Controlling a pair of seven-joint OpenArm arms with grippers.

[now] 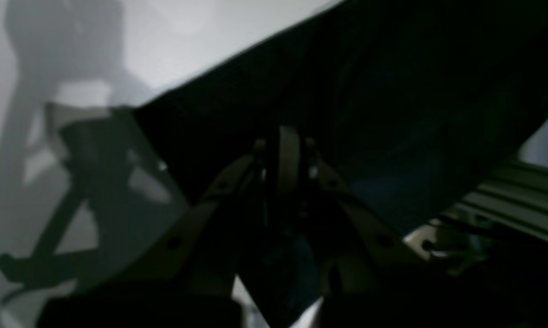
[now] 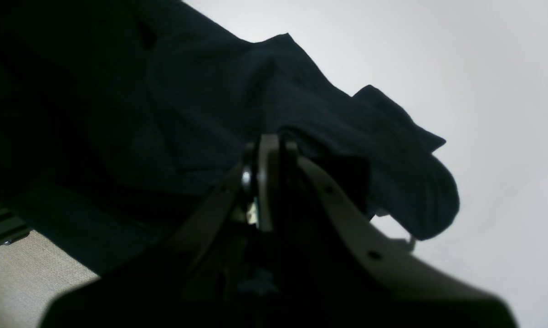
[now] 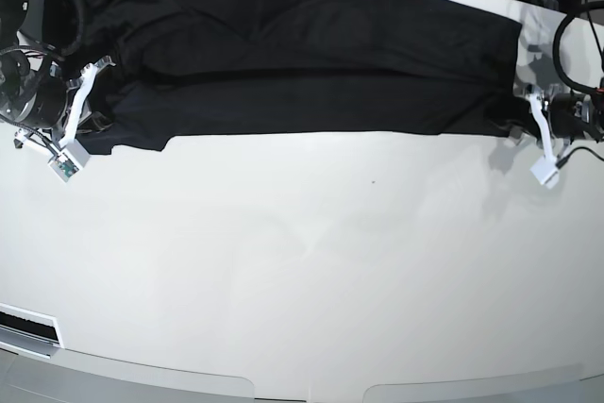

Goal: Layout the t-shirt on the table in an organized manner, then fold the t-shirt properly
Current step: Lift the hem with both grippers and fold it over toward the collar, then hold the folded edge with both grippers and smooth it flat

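While the table lies mostly bare in front, the t-shirt stretches as a wide black band along its far edge, folded lengthwise. Left gripper, at base-view right, fingers pinched shut on shirt fabric; right gripper, opp. end, likewise clamped on cloth.

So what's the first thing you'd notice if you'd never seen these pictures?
The big black t-shirt, stretched wide across the far side of the shiny white table. Then the two robot arms at its ends: the right gripper on the base view's left and the left gripper on its right, each with jaws shut on the cloth.
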